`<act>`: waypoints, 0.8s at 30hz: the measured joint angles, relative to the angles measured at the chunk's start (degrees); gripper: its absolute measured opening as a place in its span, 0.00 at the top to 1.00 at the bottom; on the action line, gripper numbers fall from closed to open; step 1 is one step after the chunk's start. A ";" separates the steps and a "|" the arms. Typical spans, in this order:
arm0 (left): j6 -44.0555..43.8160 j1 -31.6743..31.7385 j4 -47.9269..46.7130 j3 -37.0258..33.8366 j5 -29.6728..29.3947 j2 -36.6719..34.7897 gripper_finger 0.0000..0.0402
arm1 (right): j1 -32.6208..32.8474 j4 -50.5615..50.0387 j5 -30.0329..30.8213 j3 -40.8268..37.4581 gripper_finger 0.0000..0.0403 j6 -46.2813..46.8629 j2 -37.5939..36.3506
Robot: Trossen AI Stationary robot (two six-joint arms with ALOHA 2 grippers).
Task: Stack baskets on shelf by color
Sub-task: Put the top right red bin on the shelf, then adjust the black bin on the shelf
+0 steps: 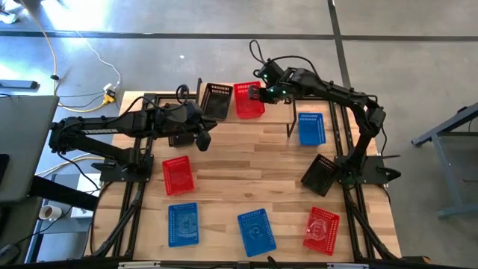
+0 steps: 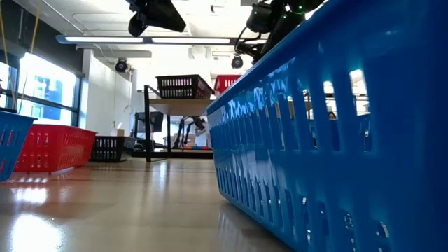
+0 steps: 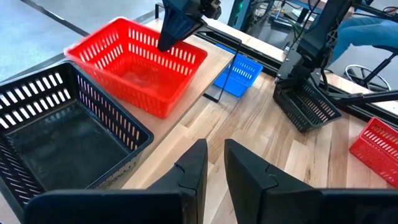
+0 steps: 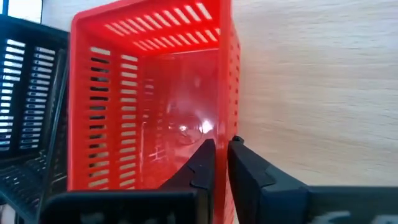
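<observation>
The shelf point(image 1: 261, 123) stands at the table's far middle. A black basket point(image 1: 216, 101) and a red basket point(image 1: 249, 100) sit side by side on its plank, bottoms down. My right gripper point(image 4: 221, 146) reaches in from the right and is shut on the red basket's wall. My left gripper point(image 3: 216, 155) hovers above the table just near of the black basket point(image 3: 68, 137). Its fingers stand a narrow gap apart with nothing between them. In the low view both baskets point(image 2: 183, 86) show on top of the shelf. My right gripper pinches the red basket's right-hand wall point(image 4: 229, 106) at its rim, one finger inside the basket and one outside. The fingers slant down from the table's right side. The basket stands upright with its bottom on the shelf plank, beside the black basket.
On the table lie a blue basket point(image 1: 311, 128) right of the shelf, a black one point(image 1: 321, 174) by the right arm's base, a red one point(image 1: 178, 175) at left, and two blue point(image 1: 183, 223) point(image 1: 256, 230) and one red point(image 1: 322, 228) along the near edge.
</observation>
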 joint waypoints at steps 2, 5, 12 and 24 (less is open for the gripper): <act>0.00 0.02 0.00 0.00 0.00 0.00 0.88 | 0.00 0.00 -0.02 0.00 0.88 -0.16 0.00; 0.00 0.02 0.02 0.00 0.00 0.00 0.88 | 0.00 0.23 0.02 0.00 0.80 -0.05 0.00; 0.00 0.00 0.00 0.00 -0.97 0.00 0.88 | 0.02 -4.24 3.41 4.55 0.73 -3.97 -0.02; -0.02 4.58 5.96 0.00 -2.82 0.22 0.88 | 0.17 -7.88 6.29 11.45 0.76 -13.94 -0.09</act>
